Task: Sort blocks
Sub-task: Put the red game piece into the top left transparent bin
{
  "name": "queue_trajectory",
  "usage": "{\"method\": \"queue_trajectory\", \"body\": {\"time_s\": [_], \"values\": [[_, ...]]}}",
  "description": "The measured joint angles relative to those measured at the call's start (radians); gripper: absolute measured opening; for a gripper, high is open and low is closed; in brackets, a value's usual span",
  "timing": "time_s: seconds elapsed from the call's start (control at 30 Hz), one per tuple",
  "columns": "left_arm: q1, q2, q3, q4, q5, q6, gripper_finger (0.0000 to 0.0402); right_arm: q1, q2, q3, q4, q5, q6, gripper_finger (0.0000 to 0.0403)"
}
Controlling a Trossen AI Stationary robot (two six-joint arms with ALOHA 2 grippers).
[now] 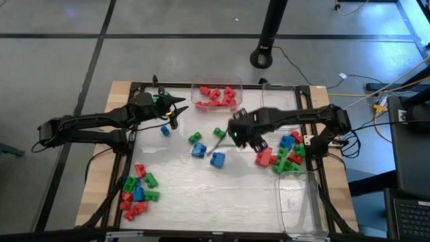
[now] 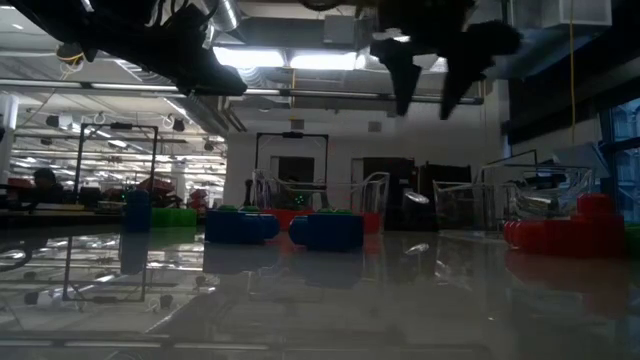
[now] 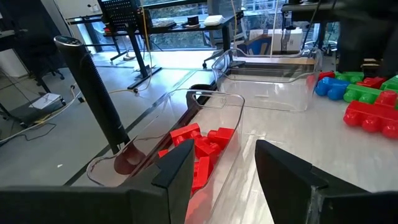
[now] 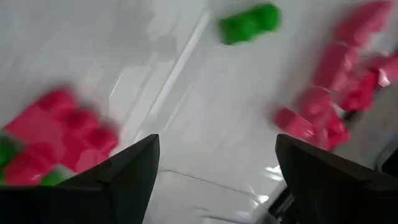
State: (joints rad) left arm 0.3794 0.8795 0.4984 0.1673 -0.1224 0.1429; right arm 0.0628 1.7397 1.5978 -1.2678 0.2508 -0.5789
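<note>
The blocks lie in groups: a mixed red, green and blue pile (image 1: 138, 191) near the table's left near corner, another mixed pile (image 1: 287, 156) at the right, and loose blue (image 1: 217, 159) and green (image 1: 195, 137) ones in the middle. Several red blocks (image 3: 199, 146) lie in a clear bin (image 1: 215, 94) at the far edge. My left gripper (image 1: 173, 107) hovers open and empty just left of that bin (image 3: 224, 174). My right gripper (image 1: 243, 133) hangs open and empty above the table's middle (image 4: 217, 168), between a green block (image 4: 249, 23) and a red one (image 4: 59, 124).
A second clear bin (image 1: 295, 202) lies at the table's right near corner, and a third (image 3: 273, 74) stands along the far edge, right of the red-block bin. In the low view two blue blocks (image 2: 325, 230) stand mid-table and red ones (image 2: 565, 230) at the right.
</note>
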Motion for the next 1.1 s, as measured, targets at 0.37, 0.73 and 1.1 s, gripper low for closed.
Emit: {"method": "queue_trajectory", "body": {"time_s": [0.37,0.73,1.1], "values": [[0.0,0.0,0.0,0.0,0.0,0.0,0.0159,0.157,0.0,-0.259,0.005,-0.078,0.051,0.0319],[0.0,0.0,0.0,0.001,0.0,0.003,0.0159,0.212,0.001,-0.43,0.103,-0.085,0.04,0.0319],[0.0,0.0,0.0,0.002,0.0,0.003,0.0159,0.212,0.0,-0.492,0.222,-0.059,0.023,0.0319]]}}
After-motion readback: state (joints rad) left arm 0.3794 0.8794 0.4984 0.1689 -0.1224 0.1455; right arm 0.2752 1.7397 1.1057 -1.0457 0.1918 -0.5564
